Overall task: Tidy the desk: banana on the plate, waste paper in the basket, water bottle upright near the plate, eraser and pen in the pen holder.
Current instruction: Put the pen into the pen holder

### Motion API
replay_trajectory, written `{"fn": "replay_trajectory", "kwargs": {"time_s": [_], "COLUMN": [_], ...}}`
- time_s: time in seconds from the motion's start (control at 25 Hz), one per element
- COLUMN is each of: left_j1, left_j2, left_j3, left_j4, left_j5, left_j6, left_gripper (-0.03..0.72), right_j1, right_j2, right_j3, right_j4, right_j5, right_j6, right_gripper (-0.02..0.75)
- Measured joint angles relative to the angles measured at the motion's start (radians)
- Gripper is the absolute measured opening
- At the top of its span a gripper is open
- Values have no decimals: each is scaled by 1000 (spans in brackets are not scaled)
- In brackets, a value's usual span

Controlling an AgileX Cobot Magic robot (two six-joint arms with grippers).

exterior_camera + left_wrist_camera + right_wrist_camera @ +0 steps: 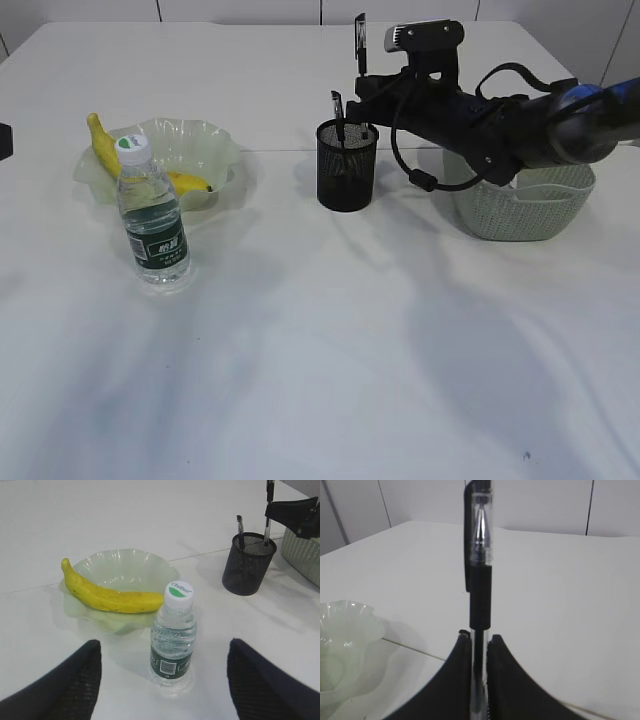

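The banana (103, 150) (107, 596) lies in the green plate (200, 135) (125, 562) (340, 645) at the left. In front of the plate the water bottle (152, 215) (172, 640) stands upright. My left gripper (163, 642) is open, and the bottle shows between its fingers (75, 680) untouched. My right gripper (364, 88) (479, 637) is shut on a pen (361, 40) (269, 505) (480, 555), held upright over the black pen holder (347, 170) (248, 565). The pen's lower end is at the holder's mouth. Another pen (338, 108) (240, 527) stands in the holder. The eraser and waste paper are hidden.
The grey-green basket (530, 205) (305, 552) stands at the right, partly behind the right arm (520, 125). A seam (280, 150) crosses the white desk behind the plate and holder. Bare tabletop fills the foreground.
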Motion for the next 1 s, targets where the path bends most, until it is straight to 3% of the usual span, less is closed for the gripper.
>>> {"fn": "replay_trajectory", "kwargs": {"time_s": [1.0], "left_j1": [0], "left_j2": [0], "left_j3": [0], "left_j4": [0], "left_j5": [0], "left_j6": [0], "left_gripper": [551], "right_j1": [0], "right_j2": [42], "right_j3": [0], "right_j4": [-36], "right_j5": [-55], "right_j6": [24], "right_gripper": [57]}}
